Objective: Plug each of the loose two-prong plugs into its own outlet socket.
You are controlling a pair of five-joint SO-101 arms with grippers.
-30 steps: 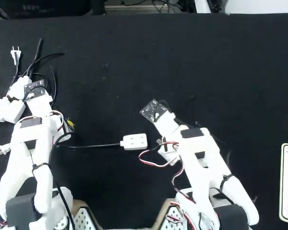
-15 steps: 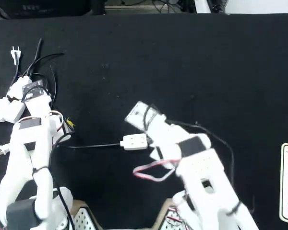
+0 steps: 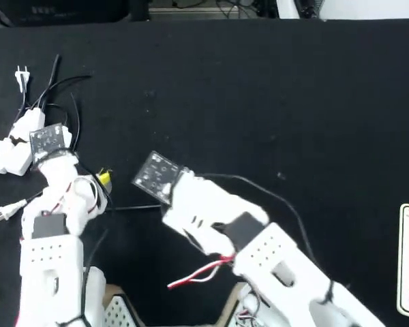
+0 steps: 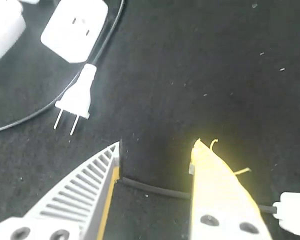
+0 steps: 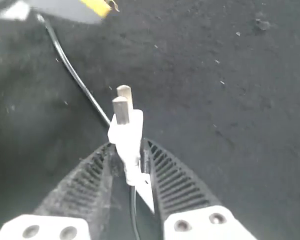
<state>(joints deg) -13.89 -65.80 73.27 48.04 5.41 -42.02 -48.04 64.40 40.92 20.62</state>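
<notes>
The right tool [image 5: 127, 150] pinches a white two-prong plug [image 5: 125, 125] by its body, around eight o'clock from the middle of the black counter [image 3: 293, 102]. The left tool [image 4: 155, 150] is spread, straddling a black cable [image 4: 150, 189]. White outlet sockets [image 3: 7, 157] lie at nine o'clock. To seat the plug well, I'd square the prongs to the slots, then push straight without twisting.
</notes>
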